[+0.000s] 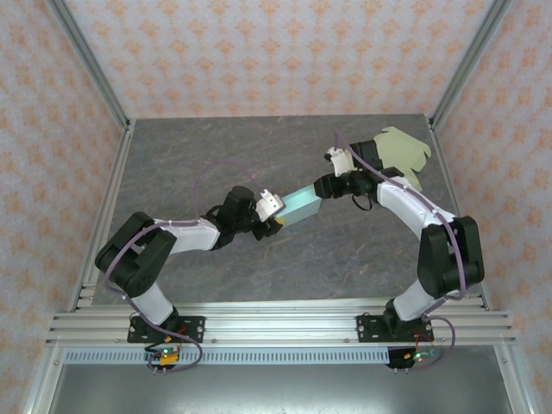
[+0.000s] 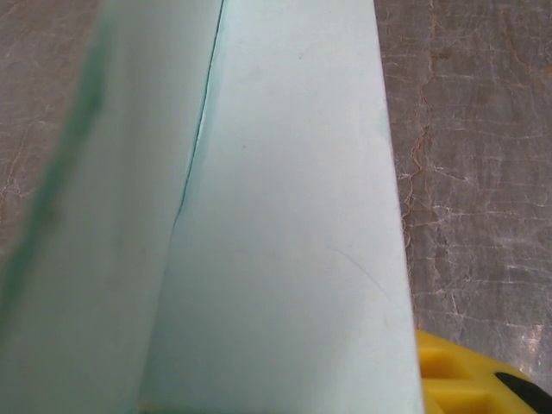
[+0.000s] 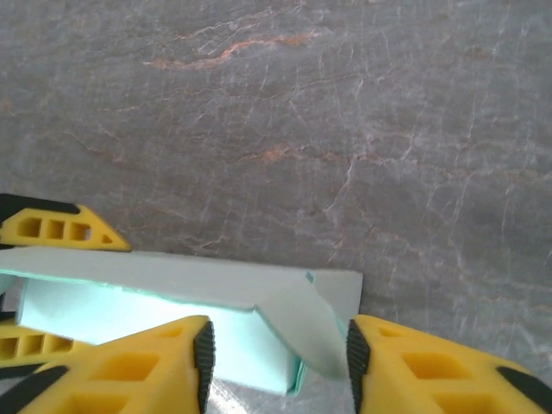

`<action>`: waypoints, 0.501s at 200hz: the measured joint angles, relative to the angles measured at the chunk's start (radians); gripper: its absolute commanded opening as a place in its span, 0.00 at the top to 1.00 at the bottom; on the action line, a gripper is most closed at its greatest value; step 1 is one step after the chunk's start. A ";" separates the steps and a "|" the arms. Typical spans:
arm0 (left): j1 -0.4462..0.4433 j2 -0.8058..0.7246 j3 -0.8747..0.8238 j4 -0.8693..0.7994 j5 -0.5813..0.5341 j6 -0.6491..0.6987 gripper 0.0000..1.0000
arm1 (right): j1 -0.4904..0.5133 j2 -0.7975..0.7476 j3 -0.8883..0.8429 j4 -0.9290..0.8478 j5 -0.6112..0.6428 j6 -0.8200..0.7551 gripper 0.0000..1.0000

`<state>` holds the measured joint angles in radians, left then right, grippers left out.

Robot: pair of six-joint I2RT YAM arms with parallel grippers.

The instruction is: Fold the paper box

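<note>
Two-sided hold over grey marbled tabletop [image 1: 216, 155] | left gripper [image 1: 280, 216] clamps near end of pale mint-green paper box [image 1: 302, 205]; right gripper [image 3: 278, 345] part-open astride far flap [image 3: 319, 319] | judged: body formed; end flaps left | cream flat paper cut-out [image 1: 401, 151] beyond

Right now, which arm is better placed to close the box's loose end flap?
Right. The right gripper straddles the loose flap of the paper box; the left gripper clamps the other end.

We see right gripper [image 3: 278, 366], jaws apart, straddling folded corner flap [image 3: 315, 315] of pale green paper box [image 3: 147, 302] on grey veined table [image 3: 345, 129]. At far left, we note left gripper [image 3: 65, 289] bracketing box above and below.
</note>
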<state>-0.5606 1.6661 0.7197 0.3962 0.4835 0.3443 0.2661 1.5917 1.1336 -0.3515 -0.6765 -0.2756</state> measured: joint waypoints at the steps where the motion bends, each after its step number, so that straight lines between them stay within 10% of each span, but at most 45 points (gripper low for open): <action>1: 0.000 0.000 0.000 0.000 0.000 0.000 0.58 | 0.000 0.002 0.002 0.000 0.001 -0.003 0.65; 100: 0.011 0.013 0.029 -0.006 -0.021 -0.021 0.53 | 0.056 0.011 0.000 0.002 0.140 0.077 0.88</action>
<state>-0.5499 1.6791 0.7486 0.3901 0.4629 0.3229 0.3222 1.6024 1.1336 -0.3492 -0.5365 -0.1986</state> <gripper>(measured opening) 0.464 0.117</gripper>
